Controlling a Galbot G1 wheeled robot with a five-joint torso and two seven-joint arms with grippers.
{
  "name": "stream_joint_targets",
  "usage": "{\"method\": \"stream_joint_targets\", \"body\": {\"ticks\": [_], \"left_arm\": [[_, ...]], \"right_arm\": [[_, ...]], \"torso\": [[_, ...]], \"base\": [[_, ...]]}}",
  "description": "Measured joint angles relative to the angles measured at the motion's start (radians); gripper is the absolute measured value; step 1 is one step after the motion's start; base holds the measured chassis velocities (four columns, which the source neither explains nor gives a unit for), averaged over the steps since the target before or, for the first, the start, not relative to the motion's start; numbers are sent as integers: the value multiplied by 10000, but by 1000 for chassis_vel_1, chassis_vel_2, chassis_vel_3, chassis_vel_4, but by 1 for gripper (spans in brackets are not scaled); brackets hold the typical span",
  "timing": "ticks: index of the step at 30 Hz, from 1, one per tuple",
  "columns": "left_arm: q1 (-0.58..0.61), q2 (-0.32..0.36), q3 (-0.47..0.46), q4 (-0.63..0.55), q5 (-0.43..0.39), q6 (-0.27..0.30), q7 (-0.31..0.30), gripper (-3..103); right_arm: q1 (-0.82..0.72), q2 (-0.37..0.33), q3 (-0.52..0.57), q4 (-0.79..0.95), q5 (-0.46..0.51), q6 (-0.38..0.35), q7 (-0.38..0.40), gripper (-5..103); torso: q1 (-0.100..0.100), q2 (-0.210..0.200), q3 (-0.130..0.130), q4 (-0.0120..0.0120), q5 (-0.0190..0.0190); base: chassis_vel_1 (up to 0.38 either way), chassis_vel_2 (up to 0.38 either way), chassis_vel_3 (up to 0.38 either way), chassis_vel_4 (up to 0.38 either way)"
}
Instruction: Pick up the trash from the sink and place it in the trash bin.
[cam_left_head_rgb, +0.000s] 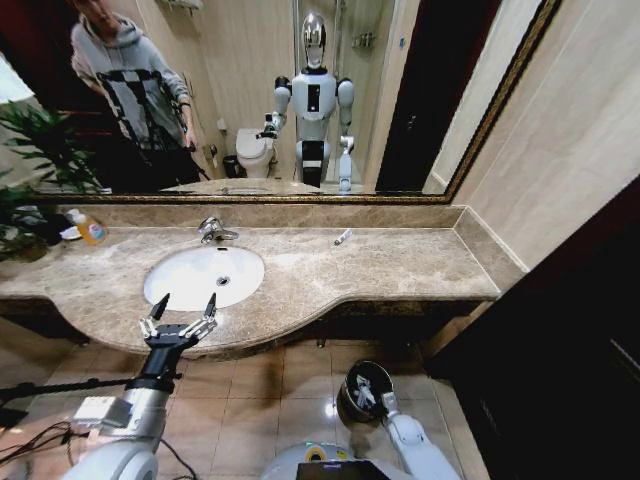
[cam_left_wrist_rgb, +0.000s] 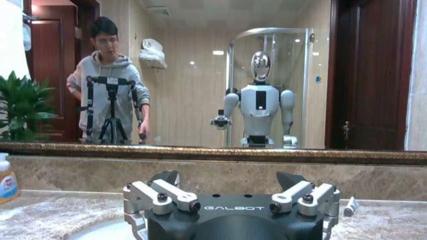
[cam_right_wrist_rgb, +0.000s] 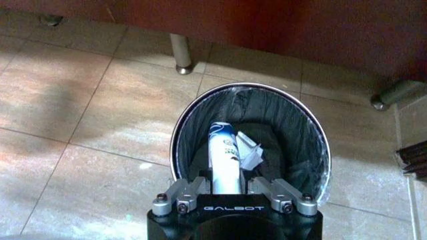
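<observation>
Head view: a beige-brown marble counter is seen with a white oval sink (cam_left_head_rgb: 205, 275) set into it and a chrome faucet (cam_left_head_rgb: 212, 231) at the basin's far rim. The left gripper (cam_left_head_rgb: 182, 303) is held over the counter's front edge, just short of the basin, with its two dark fingers spread wide and nothing between them. Beyond and to the left of that claw, an amber soap bottle (cam_left_head_rgb: 88, 229) is stood on the counter beside a green plant (cam_left_head_rgb: 35, 150). Far to the claw's right, a small white tube (cam_left_head_rgb: 342, 237) is laid on the marble near the back wall. A wide mirror (cam_left_head_rgb: 400, 90) is mounted above the counter.

Down on the tiled floor, the right gripper (cam_left_head_rgb: 372, 392) is held directly over the black trash bin (cam_left_head_rgb: 350, 385). In the right wrist view, a blue-labelled white tube (cam_right_wrist_rgb: 225, 160) is clasped upright between the right gripper's (cam_right_wrist_rgb: 225, 186) fingers, its upper end pointed into the trash bin (cam_right_wrist_rgb: 303, 130). A crumpled white packet (cam_right_wrist_rgb: 248, 150) is seen inside the bin, just beside the tube. Metal counter legs (cam_right_wrist_rgb: 179, 52) are stood on the tiles beyond the bin.

In the left wrist view, the left gripper (cam_left_wrist_rgb: 230, 182) is seen wide apart, with the white tube (cam_left_wrist_rgb: 350, 205) on the counter off to one side.
</observation>
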Motion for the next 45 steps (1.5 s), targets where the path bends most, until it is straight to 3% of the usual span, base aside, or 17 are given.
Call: {"method": "stream_joint_targets", "body": {"ticks": [12, 14, 16, 19, 23, 26, 28, 30, 36, 38, 40, 45], "left_arm": [[0, 0, 0, -1, 0, 0, 0, 100], [0, 0, 0, -1, 0, 0, 0, 100], [0, 0, 0, 0, 0, 0, 0, 100], [0, 0, 0, 0, 0, 0, 0, 100], [0, 0, 0, 0, 0, 0, 0, 100], [0, 0, 0, -1, 0, 0, 0, 100], [0, 0, 0, 0, 0, 0, 0, 100], [0, 0, 0, 0, 0, 0, 0, 100], [0, 0, 0, -1, 0, 0, 0, 100], [0, 0, 0, 0, 0, 0, 0, 100], [0, 0, 0, 0, 0, 0, 0, 100], [0, 0, 0, 0, 0, 0, 0, 100]], "right_arm": [[1142, 95, 131, -2554, -11, 876, 112, 22], [1192, 106, 126, -2701, 0, 969, 121, 33], [1223, 107, 125, -2806, 4, 1029, 150, 33], [1290, 109, 92, -3116, 92, 1400, 286, 49], [1256, 99, 29, -3190, 196, 1697, 338, 60], [1090, 88, 32, -3088, 247, 1772, 371, 77], [1040, 88, 41, -3044, 257, 1803, 389, 77], [897, 90, 38, -2939, 292, 1954, 427, 83], [523, 153, 40, -2606, 444, 2191, 501, 84], [278, 170, -39, -2469, 847, 2928, 340, 85], [75, 175, -79, -2248, 974, 3159, 312, 85], [-1423, 199, -221, 69, 1729, 3373, 548, 88]], "torso": [[0, 0, 0, 0, 0], [0, 2, -1, 0, 0], [0, 2, -1, -1, 0], [0, 2, -1, 0, 0], [0, 1, -1, 0, 1], [0, 2, -1, -1, 1], [0, 2, -1, 0, 0], [0, 2, -1, 0, 0], [0, 2, -1, -1, 0], [0, 2, -1, 0, 0], [0, 2, -1, 1, 0], [-1, 2, -2, 0, 0]], "base": [[0, 0, 0, 0], [0, 0, 0, 0], [0, 0, 0, 0], [0, 0, 0, 0], [0, 0, 0, 0], [0, 0, 0, 0], [0, 0, 0, 0], [0, 0, 0, 0], [0, 0, 0, 0], [0, 0, 0, 0], [0, 0, 0, 0], [0, 0, 0, 0]]}}
